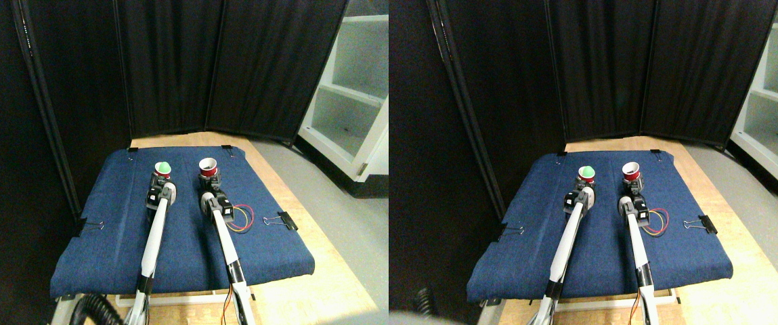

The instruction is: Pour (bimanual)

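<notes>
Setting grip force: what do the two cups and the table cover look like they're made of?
Red cups and: probably thin plastic or coated paper; one has a white inside, the other looks green inside. Blue cover: matte woven cloth, denim-like, clipped at the edges.

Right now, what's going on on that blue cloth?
Both manipulators reach out over the blue cloth, each with a cup at its tip. The left gripper is at a red cup with a green inside, which leans toward the camera. The right gripper is at a red cup with a white inside, which stands upright. The two cups are side by side and apart. Nothing shows of a pour yet. A binder clip pins the cloth at its right edge.
</notes>
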{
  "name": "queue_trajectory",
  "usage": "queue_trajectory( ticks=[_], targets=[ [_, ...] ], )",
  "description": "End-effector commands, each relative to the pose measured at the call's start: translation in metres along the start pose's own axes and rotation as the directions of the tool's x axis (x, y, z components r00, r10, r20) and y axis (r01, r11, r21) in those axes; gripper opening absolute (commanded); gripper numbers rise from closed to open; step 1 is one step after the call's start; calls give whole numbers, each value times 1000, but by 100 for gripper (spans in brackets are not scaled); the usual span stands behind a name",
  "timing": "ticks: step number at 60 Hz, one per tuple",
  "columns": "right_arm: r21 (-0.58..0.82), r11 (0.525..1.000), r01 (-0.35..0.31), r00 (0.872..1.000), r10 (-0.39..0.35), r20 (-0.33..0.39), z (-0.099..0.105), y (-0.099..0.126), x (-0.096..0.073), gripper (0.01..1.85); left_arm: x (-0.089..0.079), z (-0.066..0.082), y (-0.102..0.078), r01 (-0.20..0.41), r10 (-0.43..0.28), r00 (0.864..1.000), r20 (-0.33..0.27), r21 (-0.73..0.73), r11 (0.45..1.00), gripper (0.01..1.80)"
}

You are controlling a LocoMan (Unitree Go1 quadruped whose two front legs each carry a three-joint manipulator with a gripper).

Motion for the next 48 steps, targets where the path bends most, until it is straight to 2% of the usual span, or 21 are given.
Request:
queue_trajectory(
  ticks=[1,11,15,29,41,48],
  targets=[
    [55,998,-20,999,19,34,5,0,4,33,5,-5,-3,28,-28,1000,3,-26,999,33],
    [101,995,-5,999,1,42,6,-8,8,33,8,-7,3,18,-18,1000,15,-44,999,33],
    [126,992,4,999,-10,48,8,-10,11,33,9,-7,5,13,-12,999,37,-45,999,33],
    [109,994,21,997,-29,67,11,-16,16,35,11,-7,10,6,-3,997,75,-40,999,33],
    [142,989,52,996,-62,65,11,-19,18,35,13,-7,12,5,-4,997,79,-17,1000,33],
    [152,985,81,995,-90,52,12,-19,19,37,13,-9,13,-13,11,991,132,12,1000,33]
  ],
)
